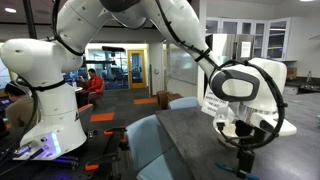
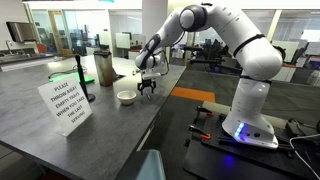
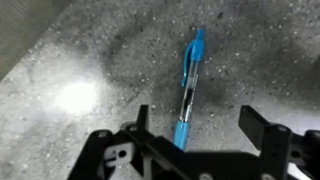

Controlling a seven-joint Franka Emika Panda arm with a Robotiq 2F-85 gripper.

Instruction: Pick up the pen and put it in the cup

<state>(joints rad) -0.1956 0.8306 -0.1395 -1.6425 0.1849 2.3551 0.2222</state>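
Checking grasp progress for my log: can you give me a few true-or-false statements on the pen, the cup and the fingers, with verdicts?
1. The pen lies flat on the table. True.
2. The fingers are shut on the pen. False: the gripper is open, with one finger on either side of the pen.
3. The pen is inside the cup. False: it is on the table.
4. In an exterior view, the cup stands on the table beside the gripper. True.

The pen (image 3: 188, 88) lies on the table (image 3: 60, 60), seemingly between the fingers (image 3: 262, 128).
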